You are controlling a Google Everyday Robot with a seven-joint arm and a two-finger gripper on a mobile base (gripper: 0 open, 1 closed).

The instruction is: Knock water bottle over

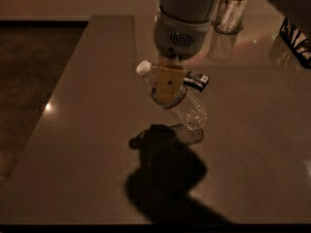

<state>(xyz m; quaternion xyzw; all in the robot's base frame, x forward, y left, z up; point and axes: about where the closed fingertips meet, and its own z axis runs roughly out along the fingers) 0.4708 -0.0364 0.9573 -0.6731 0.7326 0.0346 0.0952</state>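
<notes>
The water bottle (pixel 187 108) is clear and ribbed, with a white cap (pixel 143 68). It leans steeply, cap up to the left and base low to the right, just above the brown table (pixel 87 130). My gripper (pixel 167 84) hangs from the white arm above, at the table's middle. Its yellow finger (pixel 169 81) lies across the bottle's labelled middle, and the other finger is hidden behind the bottle. The gripper looks shut on the bottle. The bottle's reflection and my arm's shadow lie on the table below it.
A tall clear glass tumbler (pixel 226 30) stands behind at the upper right. A small dark packet (pixel 198 80) lies just behind the bottle. A black wire basket (pixel 296 38) sits at the far right edge. The table's left edge drops to dark floor (pixel 29 81).
</notes>
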